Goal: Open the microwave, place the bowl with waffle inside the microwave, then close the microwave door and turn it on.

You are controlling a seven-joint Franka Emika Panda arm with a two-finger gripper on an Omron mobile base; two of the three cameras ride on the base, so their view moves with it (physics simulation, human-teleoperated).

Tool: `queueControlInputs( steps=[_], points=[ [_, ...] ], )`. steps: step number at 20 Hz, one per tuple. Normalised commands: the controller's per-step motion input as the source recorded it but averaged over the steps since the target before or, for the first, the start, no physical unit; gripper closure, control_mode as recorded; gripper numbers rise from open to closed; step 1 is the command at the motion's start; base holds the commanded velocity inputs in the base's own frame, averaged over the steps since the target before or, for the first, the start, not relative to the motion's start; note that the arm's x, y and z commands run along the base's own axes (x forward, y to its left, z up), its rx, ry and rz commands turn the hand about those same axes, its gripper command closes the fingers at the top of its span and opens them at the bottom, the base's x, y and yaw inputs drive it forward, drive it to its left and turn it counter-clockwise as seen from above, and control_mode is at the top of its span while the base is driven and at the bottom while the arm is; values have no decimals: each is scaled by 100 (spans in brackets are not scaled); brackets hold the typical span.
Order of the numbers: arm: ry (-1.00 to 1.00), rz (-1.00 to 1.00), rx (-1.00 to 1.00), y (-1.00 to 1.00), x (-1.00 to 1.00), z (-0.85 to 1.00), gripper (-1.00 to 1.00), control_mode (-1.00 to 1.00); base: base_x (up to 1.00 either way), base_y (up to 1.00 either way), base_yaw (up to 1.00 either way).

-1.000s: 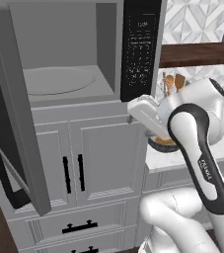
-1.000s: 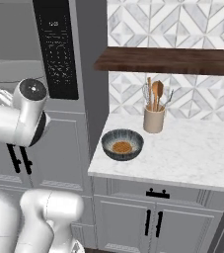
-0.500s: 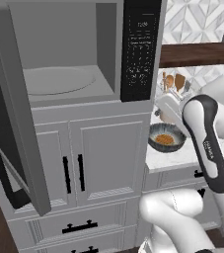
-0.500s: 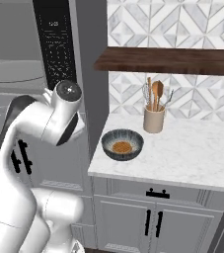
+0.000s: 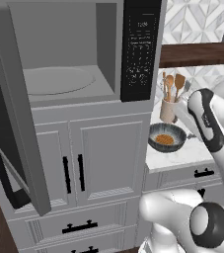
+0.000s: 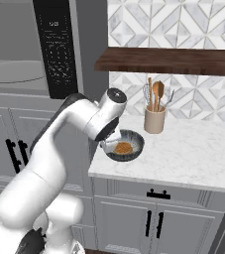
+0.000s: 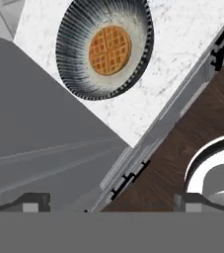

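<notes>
The microwave (image 5: 79, 64) is occupying the upper left of the left base view, its pale cavity showing the round turntable (image 5: 58, 80) and its black keypad strip (image 5: 140, 49) running down the right side. The microwave door (image 5: 15, 113) is standing swung wide open at the far left of that frame, its long black bar handle (image 5: 2, 163) reaching down toward the lower left. Under the cavity, grey panelled cabinets (image 5: 91, 158) with small black handles are filling the middle of the frame. To the right, the bowl (image 6: 125, 145) is sitting on the white marble tabletop (image 6: 193, 154), near its left front edge, with the waffle (image 6: 123, 147) lying flat in its middle. A beige utensil crock (image 6: 154, 119) holding wooden spoons is standing just behind and to the right of the bowl, apart from it, and a dark wooden shelf (image 6: 168, 62) is hanging above them against the patterned tile wall. The white arm is bending in front of the bowl's left side in the right base view, partly covering its rim. In the hand view the bowl is appearing near the top centre, with the waffle (image 7: 109, 50) clear inside it, while the pincer (image 7: 111, 201) is showing its two dark tips spread wide at the bottom, well short of the bowl, holding and touching nothing.
</notes>
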Motion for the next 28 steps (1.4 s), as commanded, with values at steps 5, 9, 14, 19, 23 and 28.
queueControlInputs(
  steps=[5, 9, 14, 19, 23, 28],
  points=[
    [26, -10, 9, -100, 100, -100, -100, -100, 0, 0, 0],
    [5, 0, 3, -78, 100, -84, -100, -100, 0, 0, 0],
    [0, 0, 0, -24, 95, -63, -100, -100, 0, 0, 0],
    [7, 0, 0, -1, 79, -66, -100, -100, 0, 0, 0],
    [4, 3, 1, 0, 50, -71, -100, -100, 0, 0, 0],
    [-2, 4, 0, 13, 10, -40, -100, -100, 0, 0, 0]
  ],
)
